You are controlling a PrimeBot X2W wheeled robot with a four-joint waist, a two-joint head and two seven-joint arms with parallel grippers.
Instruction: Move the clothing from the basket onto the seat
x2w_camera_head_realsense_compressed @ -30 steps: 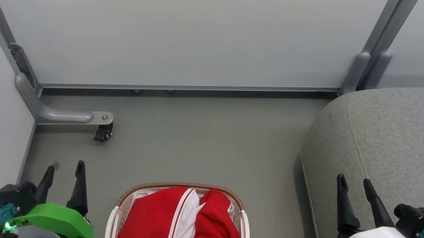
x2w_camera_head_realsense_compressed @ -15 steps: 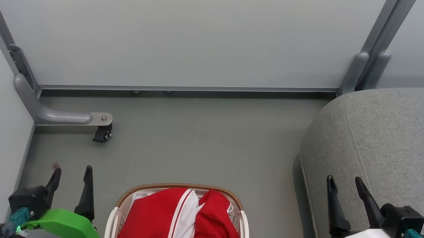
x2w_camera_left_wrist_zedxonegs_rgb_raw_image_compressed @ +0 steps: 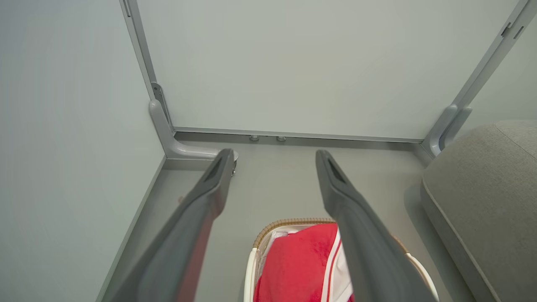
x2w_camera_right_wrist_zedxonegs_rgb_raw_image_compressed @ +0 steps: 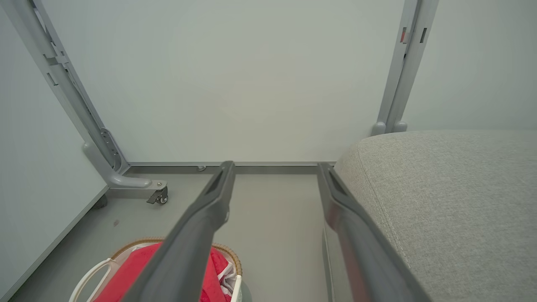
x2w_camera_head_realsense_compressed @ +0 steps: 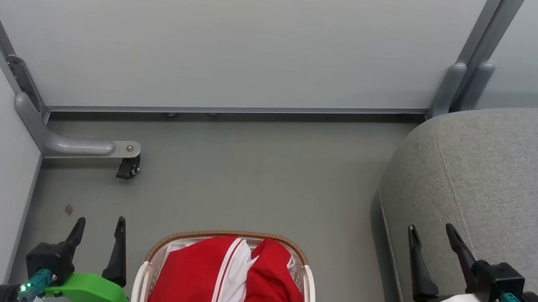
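Red clothing (x2w_camera_head_realsense_compressed: 226, 294) with a white striped panel fills the white basket (x2w_camera_head_realsense_compressed: 305, 284), whose brown woven rim sits on the floor at the bottom centre of the head view. The clothing (x2w_camera_left_wrist_zedxonegs_rgb_raw_image_compressed: 298, 268) and basket (x2w_camera_left_wrist_zedxonegs_rgb_raw_image_compressed: 258, 241) also lie low in the left wrist view, and the clothing (x2w_camera_right_wrist_zedxonegs_rgb_raw_image_compressed: 126, 277) shows at the lower left of the right wrist view. The grey seat (x2w_camera_head_realsense_compressed: 515, 182) spreads across the right. My left gripper (x2w_camera_head_realsense_compressed: 98, 227) stands open left of the basket, holding nothing. My right gripper (x2w_camera_head_realsense_compressed: 432, 231) is open and empty over the seat's front edge.
Pale grey partition panels (x2w_camera_head_realsense_compressed: 223, 27) wall off the back and left. A metal foot with a black caster (x2w_camera_head_realsense_compressed: 126, 168) sticks out onto the floor at the left. Bare grey floor (x2w_camera_head_realsense_compressed: 255, 170) lies between the basket, panels and seat.
Both grippers have drawn back toward the lower edge of the head view, the left also sliding right toward the basket and the right a little left. Both stayed open. The camera shifted slightly.
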